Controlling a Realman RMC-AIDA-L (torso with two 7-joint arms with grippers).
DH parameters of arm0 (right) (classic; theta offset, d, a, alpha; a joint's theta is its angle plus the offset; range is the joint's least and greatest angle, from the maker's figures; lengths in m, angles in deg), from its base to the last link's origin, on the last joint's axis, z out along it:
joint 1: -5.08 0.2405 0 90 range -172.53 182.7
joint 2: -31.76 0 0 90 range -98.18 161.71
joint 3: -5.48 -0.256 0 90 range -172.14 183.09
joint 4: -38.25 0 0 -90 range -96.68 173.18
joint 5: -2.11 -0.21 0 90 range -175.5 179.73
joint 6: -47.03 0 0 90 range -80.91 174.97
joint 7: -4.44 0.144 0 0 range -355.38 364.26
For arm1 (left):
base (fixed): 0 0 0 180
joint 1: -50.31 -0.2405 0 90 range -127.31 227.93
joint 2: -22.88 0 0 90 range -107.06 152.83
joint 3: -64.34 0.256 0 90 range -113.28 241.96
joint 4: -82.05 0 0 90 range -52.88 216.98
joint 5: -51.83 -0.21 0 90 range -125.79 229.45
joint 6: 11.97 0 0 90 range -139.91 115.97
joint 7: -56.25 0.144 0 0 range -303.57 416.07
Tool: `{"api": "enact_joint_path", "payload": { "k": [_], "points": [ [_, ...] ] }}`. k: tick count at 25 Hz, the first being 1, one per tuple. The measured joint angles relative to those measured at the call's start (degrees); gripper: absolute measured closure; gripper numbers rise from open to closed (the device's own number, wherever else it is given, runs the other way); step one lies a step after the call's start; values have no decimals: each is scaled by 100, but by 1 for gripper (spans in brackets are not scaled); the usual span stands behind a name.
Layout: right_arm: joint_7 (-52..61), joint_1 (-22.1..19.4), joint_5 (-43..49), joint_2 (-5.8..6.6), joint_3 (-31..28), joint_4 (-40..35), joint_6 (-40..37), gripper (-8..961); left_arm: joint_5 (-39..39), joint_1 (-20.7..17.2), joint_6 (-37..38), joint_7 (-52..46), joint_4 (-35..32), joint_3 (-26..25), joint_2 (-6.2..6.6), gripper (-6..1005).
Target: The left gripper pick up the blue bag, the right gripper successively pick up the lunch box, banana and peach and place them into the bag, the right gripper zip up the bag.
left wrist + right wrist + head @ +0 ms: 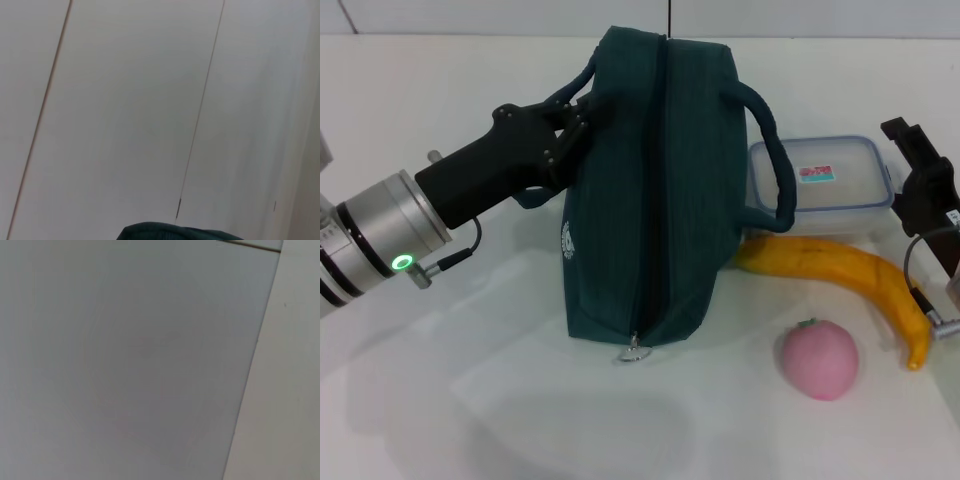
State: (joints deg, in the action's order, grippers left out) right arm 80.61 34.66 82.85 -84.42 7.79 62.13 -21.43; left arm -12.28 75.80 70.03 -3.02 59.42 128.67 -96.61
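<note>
The blue bag (650, 190) stands in the middle of the white table, its zipper line running along the top to a metal pull (633, 350) at the near end. My left gripper (578, 115) is at the bag's left handle and looks shut on it. A strip of the bag also shows in the left wrist view (180, 232). The clear lunch box (830, 185) with a blue rim lies right of the bag. The banana (850, 275) lies in front of the box, and the pink peach (819, 360) is nearer still. My right gripper (920, 165) is at the right edge, beside the box.
The bag's right handle (775, 150) arches over toward the lunch box. The white table (440, 400) stretches out in front and to the left. The right wrist view shows only plain pale panels.
</note>
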Motion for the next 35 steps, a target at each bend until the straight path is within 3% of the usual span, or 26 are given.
{"api": "enact_joint_path", "payload": {
  "k": [4, 9, 11, 17, 28, 35],
  "points": [
    [2, 17, 23, 0, -10, -31, 23, 94, 14, 3, 0, 2, 24, 0, -4, 959],
    [38, 35, 58, 0, -13, -70, 115, 294, 23, 31, -19, 3, 31, 0, -10, 960],
    [43, 37, 59, 0, -14, -78, 118, 528, 23, 54, -41, 4, 50, 0, -12, 960],
    [6, 39, 72, 0, 26, -140, -5, 757, 23, 70, -50, 32, 58, 0, -14, 960],
    [12, 36, 376, 0, 48, -430, -67, 870, 16, 70, 226, 48, 46, 0, -13, 961],
    [-109, -77, 959, 0, 119, -1132, -994, 868, -25, 67, 714, -134, -12, 5, 63, 961]
  ]
}}
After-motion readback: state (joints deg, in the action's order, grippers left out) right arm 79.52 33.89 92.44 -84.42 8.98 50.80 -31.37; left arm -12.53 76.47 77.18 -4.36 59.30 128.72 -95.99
